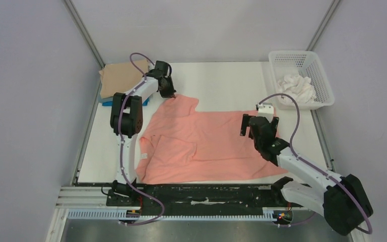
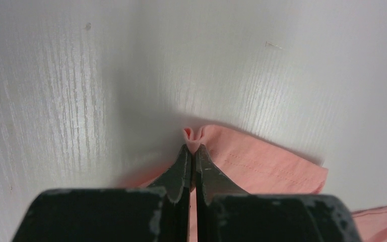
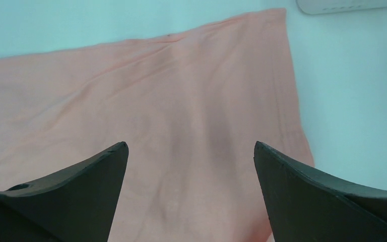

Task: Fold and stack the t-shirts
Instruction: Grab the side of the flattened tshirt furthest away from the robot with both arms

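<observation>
Pinching a sleeve corner of the salmon-pink t-shirt (image 1: pixel 206 143) upper-centre in the frame, the left gripper (image 2: pixel 192 148) is clenched; the right gripper (image 3: pixel 191 144) hangs spread above the shirt's right side.

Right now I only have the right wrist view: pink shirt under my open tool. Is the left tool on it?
Observer: Yes. The left tool is shut on a corner of the pink shirt at its far edge.
Operator: Any folded ones out already?
Observer: A tan shirt lies folded at the far left, on a blue one.
Operator: White thing at my top edge?
Observer: A white basket with white cloth inside.
</observation>
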Controlling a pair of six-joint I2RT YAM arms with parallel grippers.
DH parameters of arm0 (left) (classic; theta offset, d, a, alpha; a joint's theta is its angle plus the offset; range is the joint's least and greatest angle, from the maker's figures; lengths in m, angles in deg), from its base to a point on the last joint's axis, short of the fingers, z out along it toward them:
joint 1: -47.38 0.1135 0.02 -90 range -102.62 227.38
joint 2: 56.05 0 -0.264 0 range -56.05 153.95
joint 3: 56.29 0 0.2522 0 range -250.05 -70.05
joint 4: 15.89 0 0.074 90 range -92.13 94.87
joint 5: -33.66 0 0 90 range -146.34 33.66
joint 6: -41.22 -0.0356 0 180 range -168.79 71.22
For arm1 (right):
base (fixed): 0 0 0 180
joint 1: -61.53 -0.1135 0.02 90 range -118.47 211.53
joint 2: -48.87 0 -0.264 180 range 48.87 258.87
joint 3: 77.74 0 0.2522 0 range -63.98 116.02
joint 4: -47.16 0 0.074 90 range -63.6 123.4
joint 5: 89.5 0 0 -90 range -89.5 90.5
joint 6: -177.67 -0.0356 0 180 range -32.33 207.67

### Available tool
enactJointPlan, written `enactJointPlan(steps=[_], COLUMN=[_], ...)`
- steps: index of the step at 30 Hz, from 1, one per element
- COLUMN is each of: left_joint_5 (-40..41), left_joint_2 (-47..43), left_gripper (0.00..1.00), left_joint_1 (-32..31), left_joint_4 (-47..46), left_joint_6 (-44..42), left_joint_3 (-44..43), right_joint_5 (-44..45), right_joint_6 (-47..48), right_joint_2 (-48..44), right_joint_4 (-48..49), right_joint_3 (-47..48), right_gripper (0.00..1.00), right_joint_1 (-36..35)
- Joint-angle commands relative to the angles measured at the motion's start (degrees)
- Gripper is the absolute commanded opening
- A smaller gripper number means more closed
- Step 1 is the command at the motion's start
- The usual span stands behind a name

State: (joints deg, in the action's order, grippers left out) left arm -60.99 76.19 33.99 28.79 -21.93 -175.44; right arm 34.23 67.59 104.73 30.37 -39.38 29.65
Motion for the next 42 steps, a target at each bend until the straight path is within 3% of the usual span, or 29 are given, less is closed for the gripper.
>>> enactJointPlan(steps=[1,4,12,19,25,34,42], left_joint_5=[5.1,10.3,9.3,9.7,5.5,3.2,2.4], left_joint_2=[-3.7,-5.6,-7.3,-8.7,-9.2,-10.6,-11.6], left_gripper=[0.02,0.02,0.02,0.02,0.02,0.02,0.02], left_joint_1=[-0.2,0.7,4.0,6.1,6.3,6.2,6.3], left_joint_4=[1.1,0.7,-0.5,-0.8,-2.2,-4.6,-5.3], left_joint_6=[-3.9,-3.5,-4.2,-4.6,-5.1,-4.9,-4.4], left_joint_3=[5.6,7.7,9.6,10.5,11.1,13.7,14.9], right_joint_5=[-0.5,-0.9,-4.2,5.3,8.9,11.8,8.9], right_joint_6=[0.6,-0.6,-1.1,-3.4,-3.9,-0.7,-2.7], right_joint_2=[10.2,20.1,40.0,54.3,61.2,65.6,60.9], right_joint_4=[-6.1,-12.3,-14.1,-19.3,-18.3,-15.8,-14.6], right_joint_3=[12.0,21.3,38.6,51.6,59.1,58.8,50.7], right_gripper=[0.98,0.98,0.98,0.98,0.98,0.94,0.71], right_joint_1=[6.3,10.7,17.8,18.8,19.1,19.6,20.1])
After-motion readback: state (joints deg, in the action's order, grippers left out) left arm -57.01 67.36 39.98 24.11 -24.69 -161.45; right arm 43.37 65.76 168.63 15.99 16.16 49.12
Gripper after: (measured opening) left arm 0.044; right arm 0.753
